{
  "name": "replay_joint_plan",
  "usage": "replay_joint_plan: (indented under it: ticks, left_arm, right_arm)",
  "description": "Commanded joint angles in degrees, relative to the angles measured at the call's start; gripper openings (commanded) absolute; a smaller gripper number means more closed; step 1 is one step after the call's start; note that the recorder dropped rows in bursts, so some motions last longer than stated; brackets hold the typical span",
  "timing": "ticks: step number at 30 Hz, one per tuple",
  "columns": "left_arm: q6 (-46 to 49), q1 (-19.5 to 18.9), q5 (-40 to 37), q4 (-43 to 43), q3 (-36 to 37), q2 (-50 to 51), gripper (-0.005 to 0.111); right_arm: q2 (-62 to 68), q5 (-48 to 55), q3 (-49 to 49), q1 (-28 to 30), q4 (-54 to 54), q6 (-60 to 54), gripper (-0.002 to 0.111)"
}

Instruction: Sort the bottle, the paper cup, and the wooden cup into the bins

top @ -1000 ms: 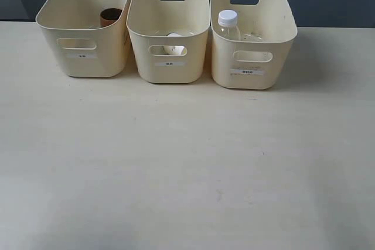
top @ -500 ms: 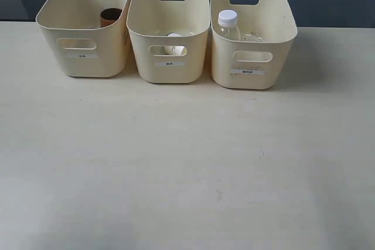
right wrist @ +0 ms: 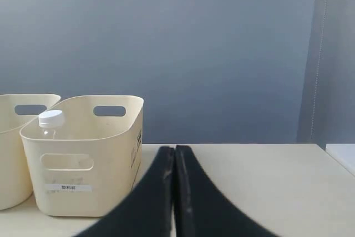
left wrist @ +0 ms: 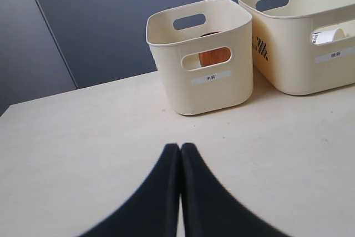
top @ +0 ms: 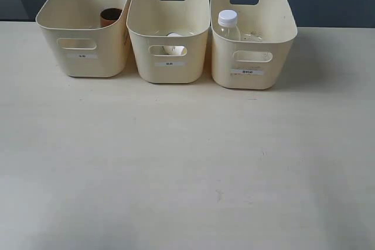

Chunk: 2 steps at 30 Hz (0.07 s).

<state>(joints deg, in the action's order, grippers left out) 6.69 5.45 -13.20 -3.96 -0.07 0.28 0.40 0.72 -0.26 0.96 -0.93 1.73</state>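
- Bottle upright in right bin; paper cup in middle bin; wooden cup in left bin.
- Sorting looks done, nothing left on table.
- Left gripper and right gripper closed, empty, back from bins.
- Paper cup mostly hidden, seen only through handle slot; labels readable in wrist views.

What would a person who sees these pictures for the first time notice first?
Three cream bins stand in a row at the far edge of the table. The left bin holds the wooden cup, the middle bin the paper cup, and the right bin the bottle standing upright. Both wrist views show closed, empty grippers, left and right.
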Motion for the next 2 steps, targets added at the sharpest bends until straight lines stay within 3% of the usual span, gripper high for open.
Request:
replay_joint_plan:
  ticks: [1,2]
  left_arm:
    - [-0.11,0.42,0.29,0.00,0.07,-0.28,0.000]
    - [-0.11,0.42,0.29,0.00,0.07,-0.28,0.000]
  right_arm:
    - [-0.40,-0.29,0.26,0.39,-0.03,-0.26,-0.001]
    - [-0.40,-0.29,0.26,0.39,-0.03,-0.26,-0.001]
